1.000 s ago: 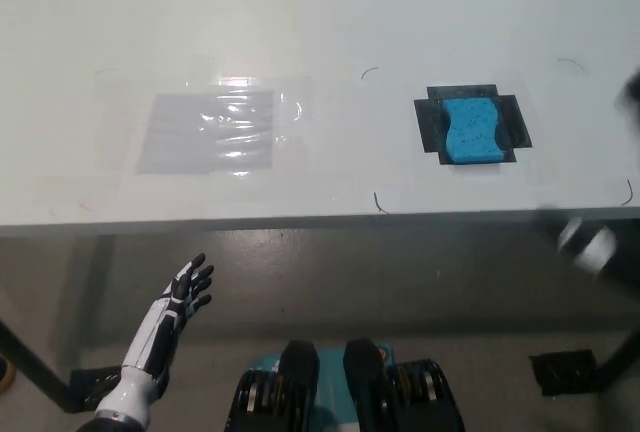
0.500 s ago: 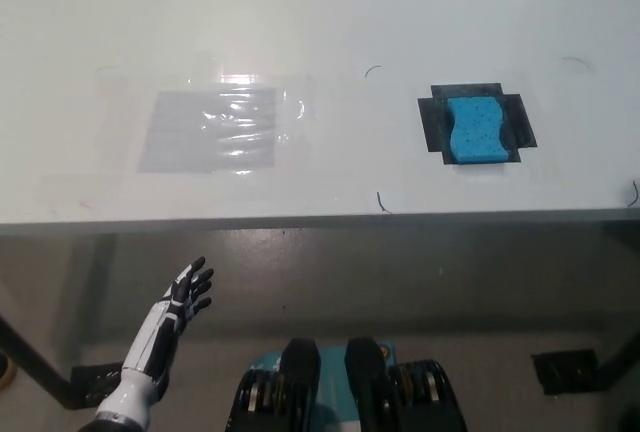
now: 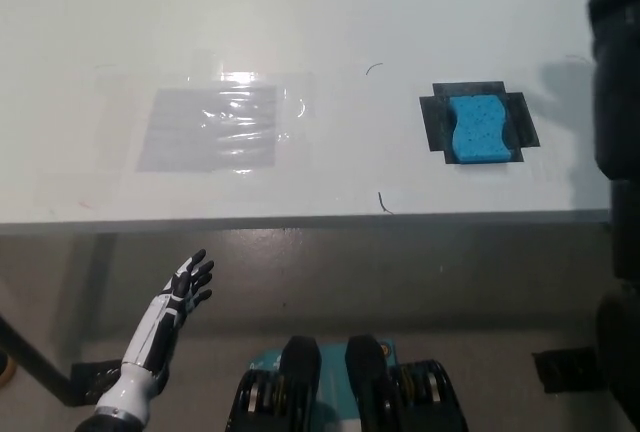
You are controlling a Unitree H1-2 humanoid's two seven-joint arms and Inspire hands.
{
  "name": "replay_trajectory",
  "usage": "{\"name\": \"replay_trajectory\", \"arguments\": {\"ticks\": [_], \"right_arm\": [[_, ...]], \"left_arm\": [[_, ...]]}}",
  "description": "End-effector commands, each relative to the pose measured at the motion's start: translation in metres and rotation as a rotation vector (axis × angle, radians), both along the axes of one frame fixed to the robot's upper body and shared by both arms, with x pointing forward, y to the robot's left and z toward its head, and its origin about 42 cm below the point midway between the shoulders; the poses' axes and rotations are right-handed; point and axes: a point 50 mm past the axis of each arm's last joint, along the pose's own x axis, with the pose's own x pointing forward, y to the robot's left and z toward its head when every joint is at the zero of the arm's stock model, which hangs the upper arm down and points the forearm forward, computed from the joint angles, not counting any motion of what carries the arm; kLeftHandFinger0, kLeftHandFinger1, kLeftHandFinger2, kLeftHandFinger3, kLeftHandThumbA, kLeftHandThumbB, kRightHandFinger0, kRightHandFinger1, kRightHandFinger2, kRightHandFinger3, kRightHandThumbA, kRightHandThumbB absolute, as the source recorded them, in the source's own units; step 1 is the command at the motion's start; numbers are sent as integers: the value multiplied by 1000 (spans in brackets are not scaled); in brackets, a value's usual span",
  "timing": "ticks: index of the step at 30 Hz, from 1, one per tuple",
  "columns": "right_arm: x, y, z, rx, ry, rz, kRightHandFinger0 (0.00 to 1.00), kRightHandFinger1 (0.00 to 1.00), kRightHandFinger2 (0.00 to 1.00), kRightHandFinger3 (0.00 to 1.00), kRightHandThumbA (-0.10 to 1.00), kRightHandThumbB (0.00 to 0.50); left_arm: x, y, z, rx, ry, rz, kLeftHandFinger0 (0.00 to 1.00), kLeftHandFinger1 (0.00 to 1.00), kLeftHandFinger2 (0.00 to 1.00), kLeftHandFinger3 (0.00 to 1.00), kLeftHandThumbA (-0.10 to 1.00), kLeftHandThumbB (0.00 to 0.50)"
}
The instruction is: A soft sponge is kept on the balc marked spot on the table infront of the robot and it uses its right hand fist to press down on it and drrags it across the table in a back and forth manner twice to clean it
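The blue sponge (image 3: pixel 483 129) sits on its black marked patch (image 3: pixel 432 122), just left of the black right arm (image 3: pixel 615 92), whose hand is unseen, while the white left hand (image 3: pixel 188 285) rests spread below the table (image 3: pixel 300 12).

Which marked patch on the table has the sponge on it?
The black marked patch on the table's right side, with the blue sponge on it. The grey, glossy taped patch to the left is bare.
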Motion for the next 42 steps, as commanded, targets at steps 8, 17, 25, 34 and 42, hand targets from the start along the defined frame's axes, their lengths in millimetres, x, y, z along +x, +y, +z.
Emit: {"name": "replay_trajectory", "arguments": {"ticks": [8, 17, 25, 34, 42], "right_arm": [[58, 35, -34, -9, 186, -23, 0, 0, 0, 0, 1000, 294], [55, 25, -117, 25, 409, -60, 0, 0, 0, 0, 1000, 444], [37, 14, -189, 20, 556, -87, 0, 0, 0, 0, 1000, 286], [20, 16, -236, 40, 683, -84, 0, 0, 0, 14, 1000, 296], [2, 18, -275, 33, 770, -71, 0, 0, 0, 9, 1000, 290]], "left_arm": [[3, 0, 11, 14, -81, -29, 1000, 1000, 1000, 1000, 1000, 500], [-4, -2, 8, 4, -81, -41, 1000, 1000, 1000, 1000, 1000, 500], [-16, -6, 0, 3, -49, -52, 1000, 1000, 1000, 1000, 1000, 500], [-19, -9, -2, 5, -41, -68, 1000, 1000, 1000, 1000, 1000, 500], [-18, -8, -3, 11, -29, -73, 1000, 1000, 1000, 1000, 1000, 500]]}}
